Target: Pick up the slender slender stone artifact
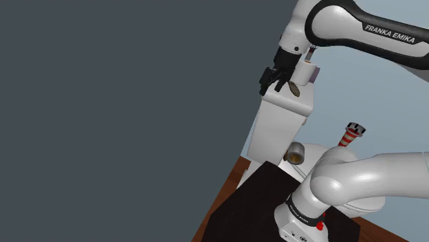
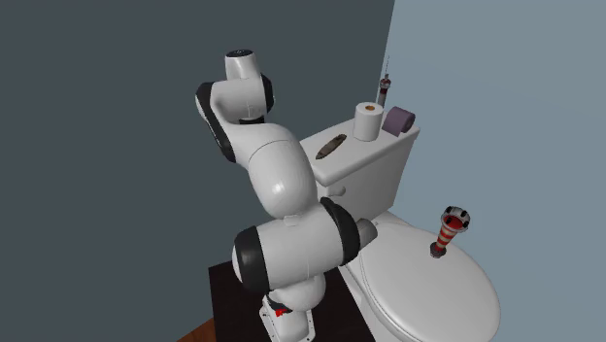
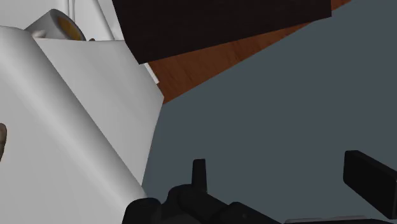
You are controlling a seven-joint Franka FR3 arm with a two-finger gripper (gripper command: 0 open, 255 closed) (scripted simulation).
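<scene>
In the shoulder view the black gripper [image 1: 273, 81] hangs in the upper middle of the frame, right at the left edge of the white toilet tank [image 1: 278, 127]. The thin brown stone [image 1: 294, 89] lies on the tank's top, just right of the fingers and near that edge. I cannot tell if they touch it. A white paper roll sits just behind it, with a purple thing beyond the roll. Left of the gripper is a wide dark grey wall [image 1: 124, 103], with lots of free room.

In the second exterior view the stone [image 2: 332, 148] lies flat near the left end of the tank top. It is close to the white paper roll [image 2: 367, 121] and further from the purple thing [image 2: 398, 119] at the upper right. There is free room on its other sides.

In the wrist view the two fingers stand wide apart with the grey wall seen between them, so the gripper [image 3: 280, 168] is released. The tank's white side [image 3: 70, 127] is on the left, and its edge runs down toward one finger. A bit of brown at the far left edge may be the stone [image 3: 2, 139]. The dark stand [image 3: 222, 25] and brown floor [image 3: 216, 63] are at the top.
</scene>
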